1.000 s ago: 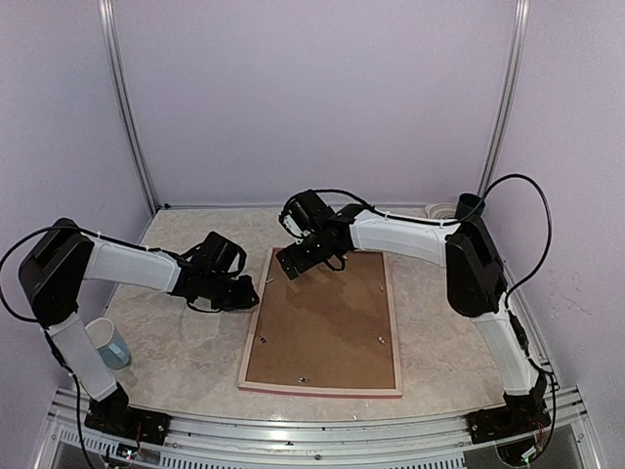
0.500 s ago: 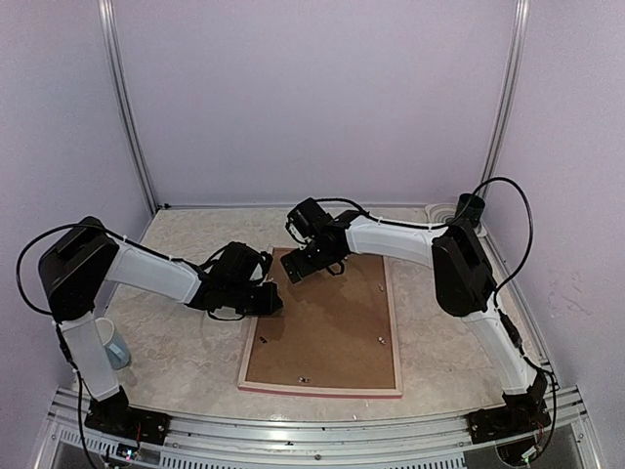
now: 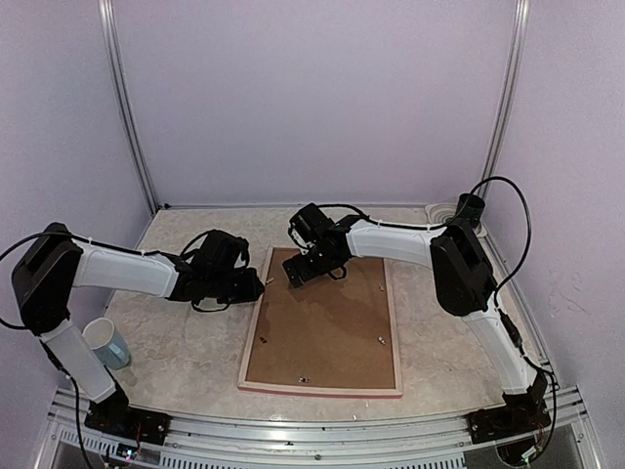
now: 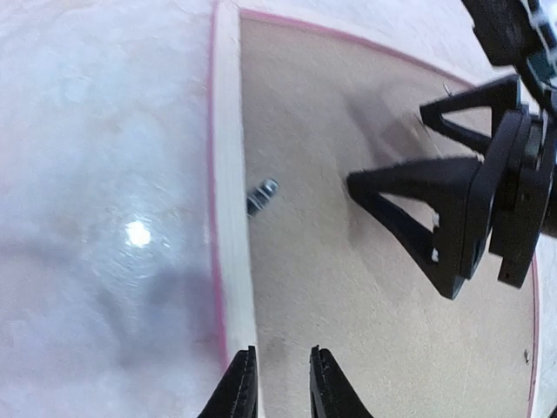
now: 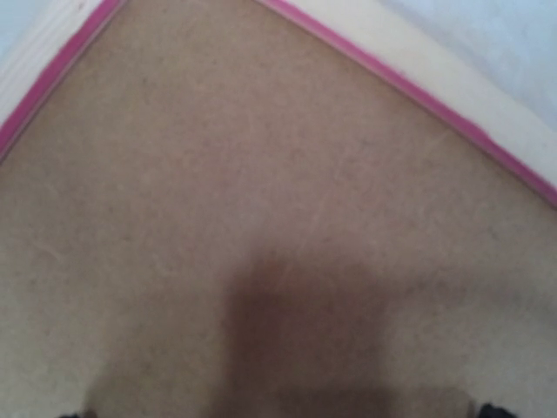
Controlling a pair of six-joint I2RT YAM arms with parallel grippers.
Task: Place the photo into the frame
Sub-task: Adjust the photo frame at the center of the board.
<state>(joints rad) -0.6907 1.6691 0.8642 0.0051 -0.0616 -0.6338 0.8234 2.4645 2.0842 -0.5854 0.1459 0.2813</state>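
Here, the frame (image 3: 322, 388), thin pale wood with pink edges, lies face down on the glossy marbled table (image 3: 186, 352). A matte brown board (image 3: 327, 332) fills it. My left gripper (image 4: 278, 387) hangs over the frame's left rail, fingers barely parted, holding nothing. My right gripper (image 3: 311, 269), spread wide and empty, sits low over the board's far-left corner.

Soft, even light is filling the overhead view, leaving faint shadows on the table (image 3: 186, 362). In the left wrist view a glare spot is shining there amid blur. The right wrist view is looking soft, a shadow darkening the board (image 5: 174, 174).
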